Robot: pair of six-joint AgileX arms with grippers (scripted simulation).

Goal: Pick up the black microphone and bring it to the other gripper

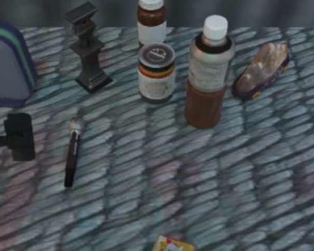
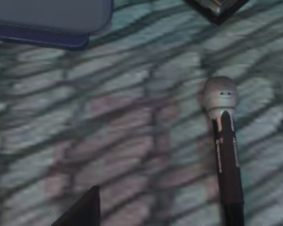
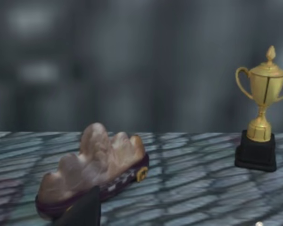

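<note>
The left gripper point(image 1: 21, 137) hovers at the table's left edge, just left of the black microphone point(image 1: 72, 154) and clear of it. Whether its jaws are open or closed I cannot tell: the top view shows only a dark block, and the left wrist view catches one black fingertip point(image 2: 85, 209) at the picture's edge, nothing more. It holds nothing.

The microphone lies flat on the table point(image 1: 209, 178), silver mesh head pointing toward the dark pedestal figure point(image 1: 88, 47), which stands beyond the head; the handle runs away from that figure. In the left wrist view the microphone point(image 2: 225, 150) sits off to one side of the fingertip, not between the jaws.

The right gripper shows only as a finger tip point(image 3: 87, 209) in its own wrist view, near a brown lumpy ornament point(image 3: 94, 162) and a gold trophy point(image 3: 262, 108); its jaw state is also unclear.

My judgement: this is the approach step, pick-up not yet begun. Next, the left gripper must shift over the handle, align its jaws across it, and descend.
</note>
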